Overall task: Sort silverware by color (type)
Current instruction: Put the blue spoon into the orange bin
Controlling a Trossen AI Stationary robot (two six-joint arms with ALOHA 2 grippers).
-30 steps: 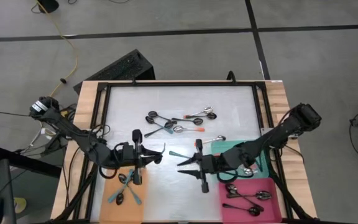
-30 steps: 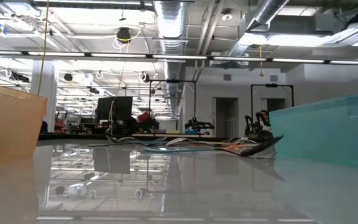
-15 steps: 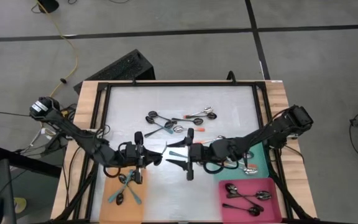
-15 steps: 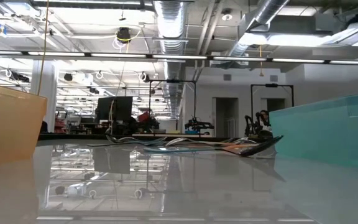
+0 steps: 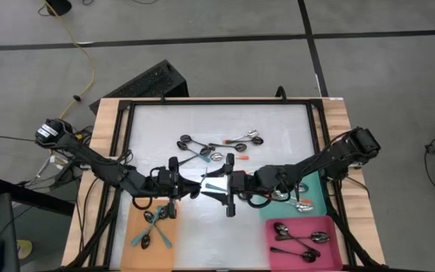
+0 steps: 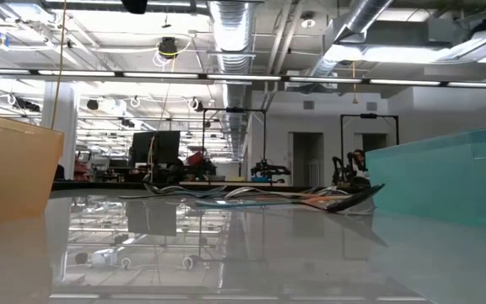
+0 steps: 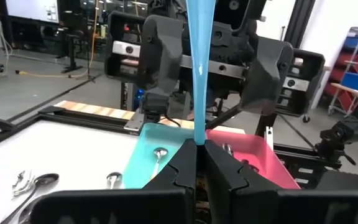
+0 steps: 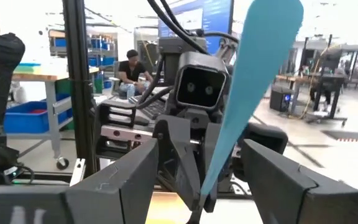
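Left gripper (image 5: 199,187) still closed, clamped on teal spoon (image 7: 199,68); right gripper (image 5: 211,193) jaws apart. Orange tray (image 5: 131,227) lies at seven o'clock.

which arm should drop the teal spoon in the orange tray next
Left. Its end effector is shut on the teal spoon and sits beside the orange tray; the right end effector is open.

From my right wrist camera I see the right tool (image 8: 194,186) with fingers (image 8: 120,180) spread wide. Between them rises a teal spoon handle (image 8: 253,81), tilted. Directly facing me, the left tool (image 8: 188,186) pinches that handle's low end, its camera housing (image 8: 199,86) above. A person (image 8: 129,68) sits at a desk behind.
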